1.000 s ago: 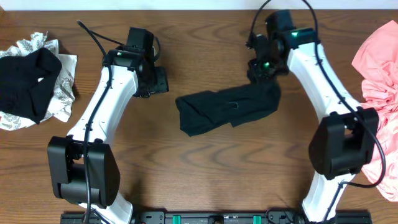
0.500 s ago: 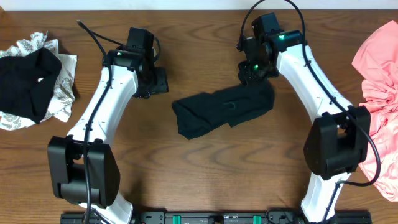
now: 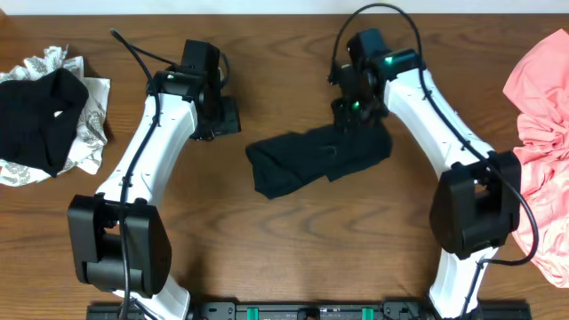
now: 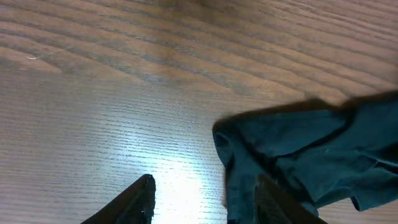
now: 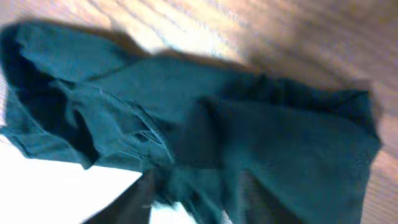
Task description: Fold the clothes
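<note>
1. Wooden table: the black shirt lies crumpled at its centre.
2. Left gripper: fingers apart, empty, just beside the shirt's left end.
3. Right gripper: fingers apart over the shirt's upper right edge.

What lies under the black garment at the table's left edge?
A white-grey patterned piece shows around the black garment; how far it extends beneath is covered.
</note>
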Available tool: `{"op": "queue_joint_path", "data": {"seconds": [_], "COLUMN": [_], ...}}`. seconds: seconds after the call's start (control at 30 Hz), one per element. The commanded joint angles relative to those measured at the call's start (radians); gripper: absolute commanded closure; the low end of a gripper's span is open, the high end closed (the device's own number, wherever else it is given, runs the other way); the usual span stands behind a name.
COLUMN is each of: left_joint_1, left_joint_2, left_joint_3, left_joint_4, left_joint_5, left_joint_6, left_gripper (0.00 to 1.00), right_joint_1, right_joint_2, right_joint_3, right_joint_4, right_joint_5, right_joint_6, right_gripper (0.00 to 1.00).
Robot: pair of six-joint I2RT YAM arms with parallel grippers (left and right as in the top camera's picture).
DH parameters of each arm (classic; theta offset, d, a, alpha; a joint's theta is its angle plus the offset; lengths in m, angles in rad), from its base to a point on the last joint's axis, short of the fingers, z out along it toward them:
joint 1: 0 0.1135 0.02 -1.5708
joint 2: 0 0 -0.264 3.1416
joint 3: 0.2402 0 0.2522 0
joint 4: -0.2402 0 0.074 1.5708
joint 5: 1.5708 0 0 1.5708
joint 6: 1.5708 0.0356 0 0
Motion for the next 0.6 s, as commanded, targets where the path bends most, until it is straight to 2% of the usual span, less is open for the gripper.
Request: {"op": "queue_joint_path", "data": {"seconds": [0.0,0.23,0.33,0.4,0.5,0.57], "left_joint_1": [0.003,0.003,0.003,0.003,0.003,0.003], "left_joint_2": [-0.001,-0.001,-0.001,-0.001,-0.001,-0.001], "left_joint_3": [0.01,0.01,0.01,0.01,0.01,0.01], "left_joint_4": [-0.004,-0.004,-0.004,-0.004,-0.004,-0.004], "left_joint_5": [-0.001,-0.001,-0.001,-0.001,-0.001,-0.001], "left_joint_6": [-0.009,-0.009,-0.009,-0.009,-0.009,-0.009], "left_gripper": [0.48,0.48,0.48,0.48,0.48,0.48], "right_joint_1": [0.007,-0.002,-0.004,-0.004,-0.002,-0.002], "right_joint_2": [0.008,-0.002,-0.004,-0.003,-0.003,-0.003], "right_joint_3": [-0.051,-0.028,-0.026,-0.031,-0.057,-0.091], "right_joint_4": [0.019,0.021,0.017,0.006,0.018,0.052], "right_joint_5": [0.004,0.004,0.004,0.009,0.047,0.062], "right_joint_6": [0.005,0.005,0.005,0.005,0.005,0.005], "right_gripper": [0.46,0.41,0.45,0.53,0.77,0.83]}}
